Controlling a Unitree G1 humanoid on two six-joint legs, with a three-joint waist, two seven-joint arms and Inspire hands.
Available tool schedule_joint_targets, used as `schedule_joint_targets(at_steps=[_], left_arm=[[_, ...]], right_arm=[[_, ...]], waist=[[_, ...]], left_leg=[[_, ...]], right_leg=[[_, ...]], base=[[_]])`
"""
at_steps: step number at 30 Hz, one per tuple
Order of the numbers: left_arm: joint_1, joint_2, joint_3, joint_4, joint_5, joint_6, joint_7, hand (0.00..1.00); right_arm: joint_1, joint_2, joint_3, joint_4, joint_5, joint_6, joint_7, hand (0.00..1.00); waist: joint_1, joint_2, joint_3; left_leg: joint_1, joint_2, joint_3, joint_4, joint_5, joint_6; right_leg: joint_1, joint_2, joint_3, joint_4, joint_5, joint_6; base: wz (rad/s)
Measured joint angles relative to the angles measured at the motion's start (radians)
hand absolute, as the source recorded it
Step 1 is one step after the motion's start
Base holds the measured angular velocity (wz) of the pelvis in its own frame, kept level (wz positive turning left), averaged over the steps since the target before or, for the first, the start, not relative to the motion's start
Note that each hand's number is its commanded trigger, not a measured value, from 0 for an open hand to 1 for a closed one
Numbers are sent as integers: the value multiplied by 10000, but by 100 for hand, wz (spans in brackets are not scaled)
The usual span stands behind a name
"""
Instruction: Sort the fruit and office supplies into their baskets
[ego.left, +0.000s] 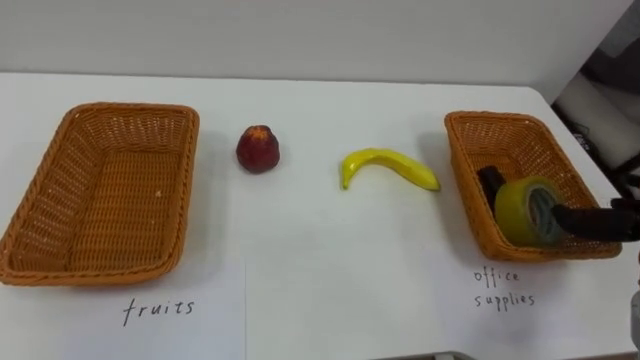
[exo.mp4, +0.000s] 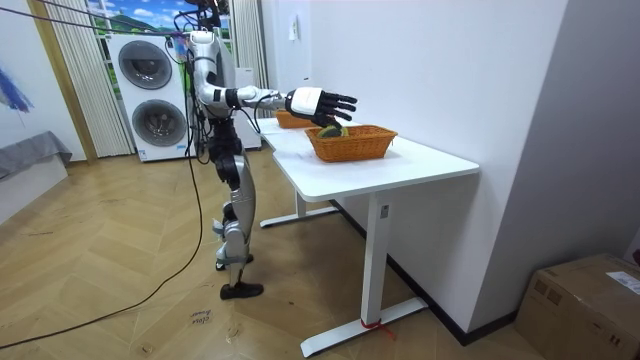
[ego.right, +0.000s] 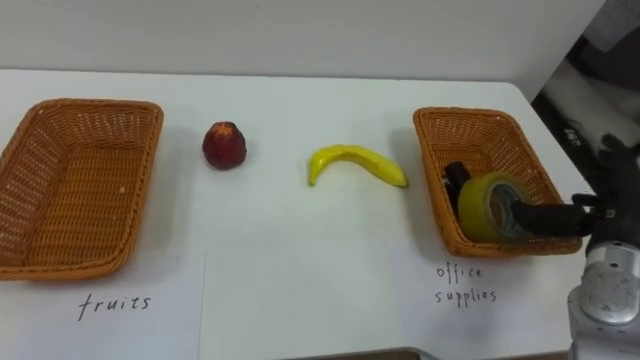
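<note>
On a white table (ego.left: 300, 260), an empty fruit basket (ego.left: 130, 108) is seen at left, then a red fruit (ego.left: 258, 148), a banana (ego.left: 385, 165), and an office basket (ego.left: 495, 116) holding a yellow tape roll (ego.left: 520, 208). The right hand (ego.right: 560, 218) is held over it, fingers straight.

- In the eye views, bright, even light falls on the white table (ego.left: 300, 250), whose top looks almost uniformly pale.
- The red fruit (ego.left: 258, 148) and the banana (ego.left: 388, 167) cast thin, soft shadows close under their edges, toward 6 o'clock.
- In the room view the wooden floor (exo.mp4: 120, 270) is evenly lit, brighter toward 9 o'clock, with a faint shadow under the table.
</note>
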Motion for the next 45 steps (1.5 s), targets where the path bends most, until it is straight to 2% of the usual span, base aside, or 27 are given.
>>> schedule_joint_targets(at_steps=[14,20,29,37,45], left_arm=[[3,0,-13,-11,-62,-19,2,0],[-9,1,-15,-406,-73,-93,9,0],[-33,29,-34,-368,-102,-154,70,0],[-49,46,-61,-355,-372,-400,216,0],[-121,67,-319,-272,-482,-421,210,0]], right_arm=[[-19,-1,0,-29,25,0,2,0],[-182,-103,0,-534,64,-1,147,0],[-572,-107,81,-2003,480,-4,147,0],[-1219,-137,166,-2575,561,-23,96,0],[-1454,-136,508,-2629,565,-23,-89,0]], waist=[[-13,6,4],[-27,-2,2],[-9,-37,77],[56,-16,82],[231,-11,82]], left_leg=[[-1,0,0,-12,0,0],[8,0,-2,-10,1,1],[34,4,2,-26,0,-1],[51,8,4,-35,0,0],[116,13,3,-45,-2,2]], right_leg=[[1,-1,18,-2,0,0],[11,-2,12,6,0,0],[25,4,-13,28,1,-1],[18,10,-25,33,2,-3],[20,-1,-45,162,2,-2]], base=[[0],[0],[0],[0],[0]])
